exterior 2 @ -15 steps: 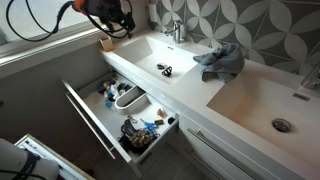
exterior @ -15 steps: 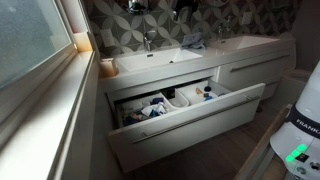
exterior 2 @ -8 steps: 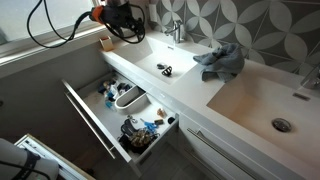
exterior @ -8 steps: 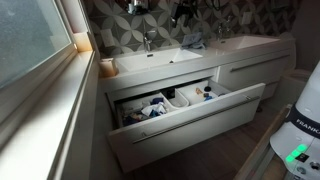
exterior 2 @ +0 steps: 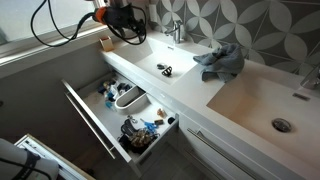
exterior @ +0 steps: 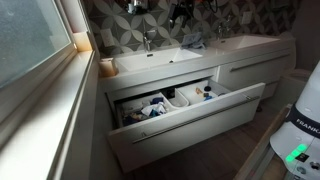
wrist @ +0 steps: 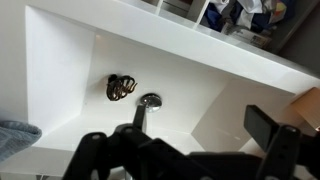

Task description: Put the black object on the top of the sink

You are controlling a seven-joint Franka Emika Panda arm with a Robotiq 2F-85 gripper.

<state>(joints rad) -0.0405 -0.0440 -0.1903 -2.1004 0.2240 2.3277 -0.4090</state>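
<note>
— What sits furthest left?
— In an exterior view the gripper (exterior 2: 120, 25) hangs over the end of the sink (exterior 2: 190, 88), with a black cable (exterior 2: 45, 30) looping off it. Its jaws are only a dark blur there. Below it an open drawer (exterior 2: 90, 120) holds white tubs (exterior 2: 128, 97) and dark and blue clutter too small to sort out.
— So can the jaws be read at all?
— In the wrist view, yes: the gripper (wrist: 185, 150) has its fingers (wrist: 95, 150) spread wide with nothing between them, though the bottom edge cuts them off.
— And the black object?
— The black object (exterior 2: 165, 70) lies down inside the basin nearer the gripper, in front of the faucet (exterior 2: 175, 30) and well apart from the gripper. The wrist view shows the black object (wrist: 120, 88) as a small tangled lump just beside a chrome piece (wrist: 148, 102); I cannot tell whether they touch.
— Further right?
— A blue-grey cloth (exterior 2: 222, 60) is bunched on the worktop between the basins, and the far basin is cut off by the frame. In an exterior view from low down, the sink (exterior: 160, 60) hides the object behind its rim.
</note>
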